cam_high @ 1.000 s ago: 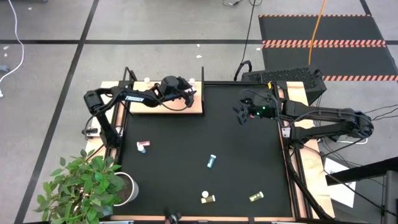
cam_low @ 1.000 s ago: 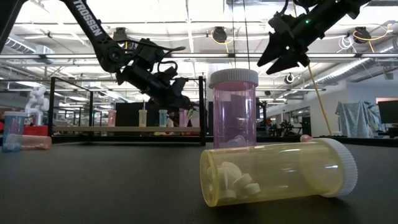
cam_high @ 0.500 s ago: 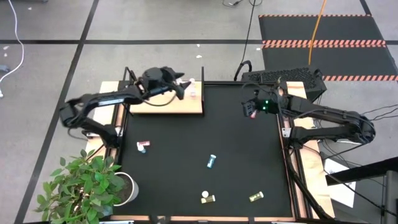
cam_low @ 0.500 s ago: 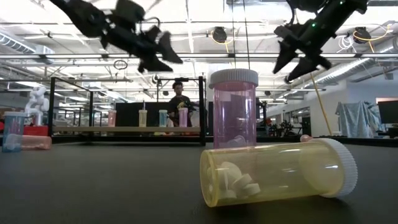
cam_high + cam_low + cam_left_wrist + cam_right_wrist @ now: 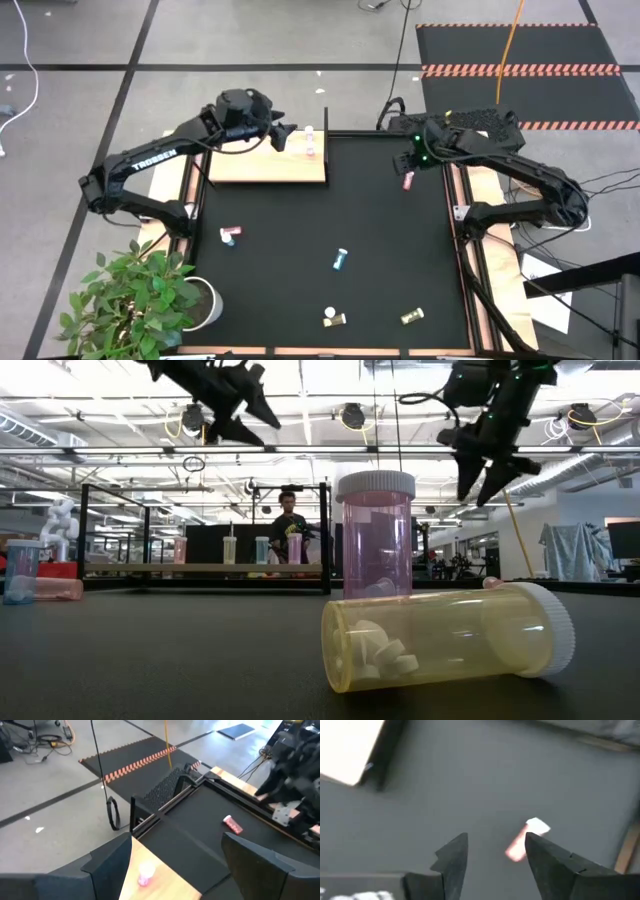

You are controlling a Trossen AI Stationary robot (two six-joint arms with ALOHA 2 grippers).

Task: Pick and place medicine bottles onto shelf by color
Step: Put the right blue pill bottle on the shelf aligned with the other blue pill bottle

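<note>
Left end effector [image 5: 283,135] withdrawn; "TROSSEN" arm [image 5: 160,158].

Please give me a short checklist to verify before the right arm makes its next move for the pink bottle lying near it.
1. Right gripper open: ok, fingers apart in its wrist view.
2. Right gripper empty: ok.
3. Small pink medicine bottle with white cap within view: ok, lying on its side on the black mat.
4. Gripper lined up over the bottle: cannot tell.
5. Left gripper out of the way: ok, above the pale wooden shelf board.
6. Free space on the shelf board: ok.
</note>
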